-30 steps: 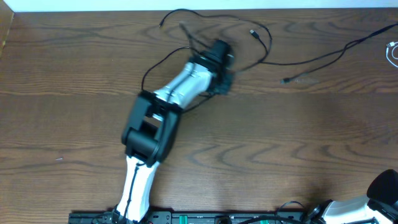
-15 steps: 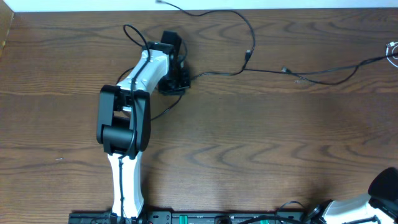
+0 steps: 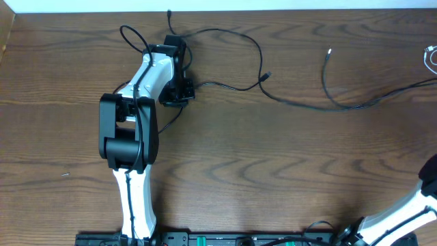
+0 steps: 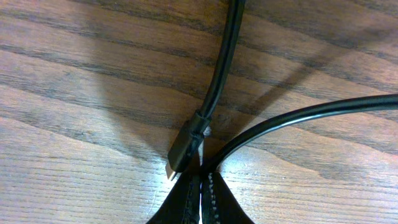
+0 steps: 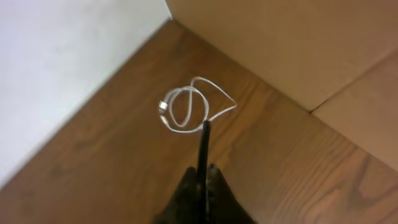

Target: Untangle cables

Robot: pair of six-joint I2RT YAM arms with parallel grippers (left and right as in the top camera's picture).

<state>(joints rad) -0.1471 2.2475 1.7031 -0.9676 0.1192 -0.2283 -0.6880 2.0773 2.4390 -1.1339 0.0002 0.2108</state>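
A long black cable (image 3: pixel 261 55) loops across the far left of the table. My left gripper (image 3: pixel 179 89) is shut on it; the left wrist view shows the jaws (image 4: pixel 202 177) closed on the cable (image 4: pixel 221 68) beside its plug end (image 4: pixel 185 148). A second black cable (image 3: pixel 355 106) crosses it and runs off the right edge. My right gripper (image 5: pixel 204 174) is shut on a black cable (image 5: pixel 203 143). It is out of the overhead view. A short white cable (image 5: pixel 168 102) lies coiled on the table just beyond it, and also shows in the overhead view (image 3: pixel 431 58).
The left arm (image 3: pixel 130 130) stretches from the front edge to the far left. The right arm (image 3: pixel 410 205) enters at the front right corner. A tan wall (image 5: pixel 298 43) and a white wall (image 5: pixel 56 68) meet behind the white cable.
My left gripper has moved left with its black cable, pulling it away from the second black cable. The two still cross. The right arm has shifted at the right edge.
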